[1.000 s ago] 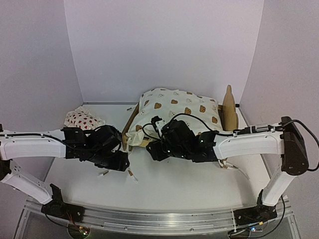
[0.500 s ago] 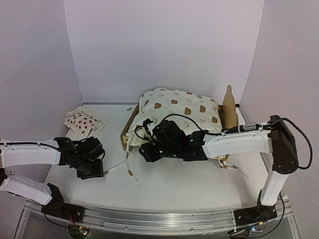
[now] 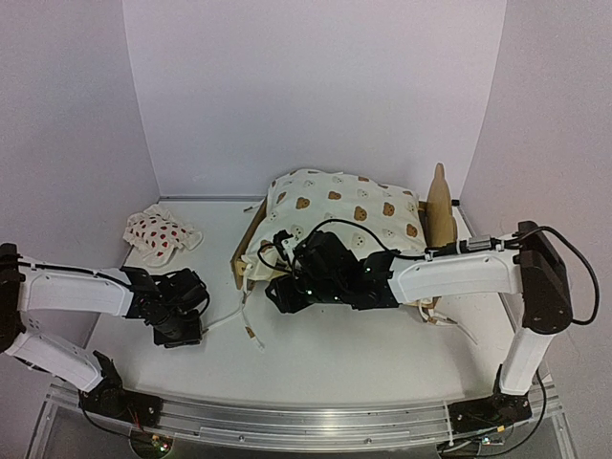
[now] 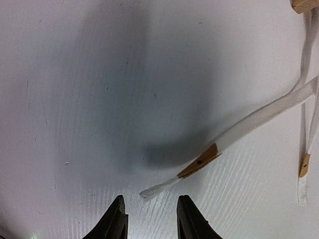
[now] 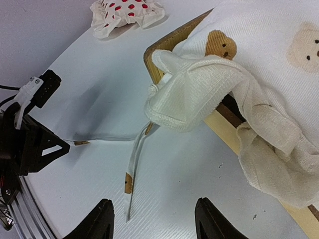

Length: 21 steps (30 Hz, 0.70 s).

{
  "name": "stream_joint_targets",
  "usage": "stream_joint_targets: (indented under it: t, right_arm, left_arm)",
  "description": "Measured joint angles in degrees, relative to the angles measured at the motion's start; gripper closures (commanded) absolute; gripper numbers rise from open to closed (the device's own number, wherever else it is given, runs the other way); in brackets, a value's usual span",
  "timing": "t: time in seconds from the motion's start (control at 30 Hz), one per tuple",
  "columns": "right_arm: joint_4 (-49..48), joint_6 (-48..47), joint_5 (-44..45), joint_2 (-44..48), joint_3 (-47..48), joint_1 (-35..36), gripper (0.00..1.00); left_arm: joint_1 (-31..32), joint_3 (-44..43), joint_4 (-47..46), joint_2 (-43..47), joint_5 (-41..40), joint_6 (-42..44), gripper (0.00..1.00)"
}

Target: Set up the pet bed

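Centre right of the top view, the pet bed [image 3: 440, 210] sits on the table [image 3: 363, 354] under a bear-print cushion [image 3: 344, 206]. The left fingers [image 4: 117, 221] are parted and empty, with a cushion tie [image 4: 259, 117] lying just ahead. The right fingers [image 5: 99, 219] are spread wide, holding nothing.

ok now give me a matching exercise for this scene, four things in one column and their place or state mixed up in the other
Column one:
1 strawberry pillow
2 bear-print cushion
3 white tie
4 left claw

Column two:
a lying on the pet bed
b open, holding nothing
c far left of the table, on its own
d flat on the table, tip just ahead of the left claw

Pairs: 1-c, 2-a, 3-d, 4-b
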<state>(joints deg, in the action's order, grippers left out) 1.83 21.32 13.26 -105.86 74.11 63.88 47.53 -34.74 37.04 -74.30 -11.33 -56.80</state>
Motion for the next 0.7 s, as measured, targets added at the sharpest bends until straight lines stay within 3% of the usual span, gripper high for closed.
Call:
stream_joint_targets:
  t: [0.3,0.4,0.5,0.7]
  right_arm:
    - [0.07,0.07,-0.26,0.00,-0.77,0.00,0.44]
    - [0.07,0.20,-0.35,0.00,-0.77,0.00,0.44]
    - [0.07,0.22,-0.44,0.00,-0.77,0.00,0.44]
    - [0.07,0.28,-0.73,-0.04,-0.77,0.00,0.44]
  left_arm:
    - [-0.72,0.00,-3.56,-4.88,-0.92,2.72,0.76]
    - [-0.72,-0.07,-5.07,-5.62,-1.59,3.68,0.84]
    - [-0.72,-0.07,-6.50,-6.06,-2.25,4.71,0.99]
    - [-0.72,-0.07,-8.54,-6.34,-2.43,6.06,1.00]
